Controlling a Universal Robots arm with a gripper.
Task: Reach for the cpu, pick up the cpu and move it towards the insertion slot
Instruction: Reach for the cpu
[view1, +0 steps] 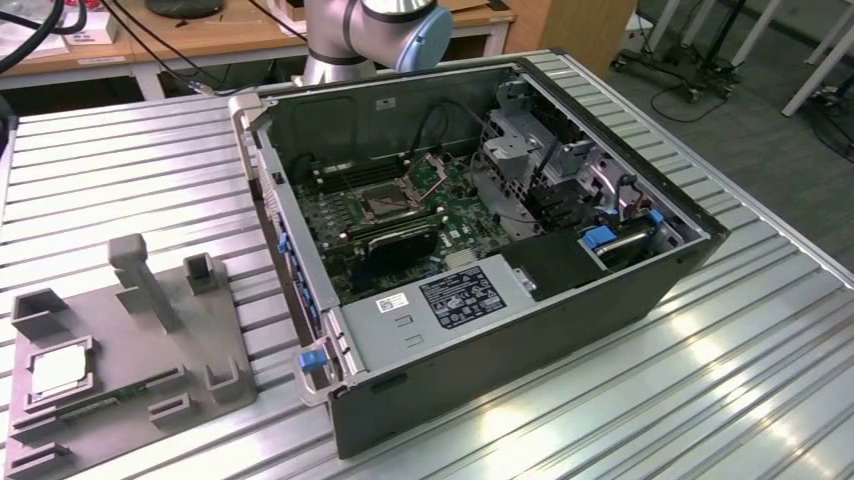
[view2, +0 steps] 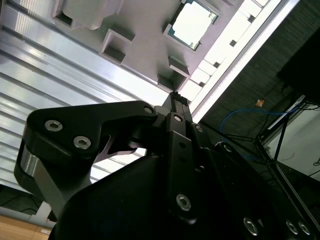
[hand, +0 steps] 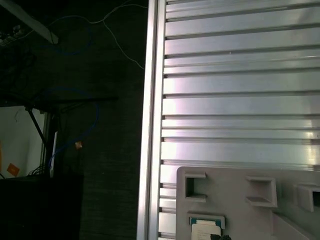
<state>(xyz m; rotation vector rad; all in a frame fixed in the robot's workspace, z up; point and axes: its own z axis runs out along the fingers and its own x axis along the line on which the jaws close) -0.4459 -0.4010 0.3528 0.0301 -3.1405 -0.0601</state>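
Cpu (view1: 56, 372) sits flat in a recess of the grey tray (view1: 134, 340), at the near corner of the ribbed metal table (view1: 120, 170) on the exterior view's left. In the second wrist view the gripper (view2: 177, 97) points toward the tray, apart from the chip, which shows bright beyond its tip; it is closed. The insertion slot (view1: 387, 205) lies well apart, on the green board (view1: 461, 228) inside the open computer case (view1: 534, 340) toward the exterior view's right.
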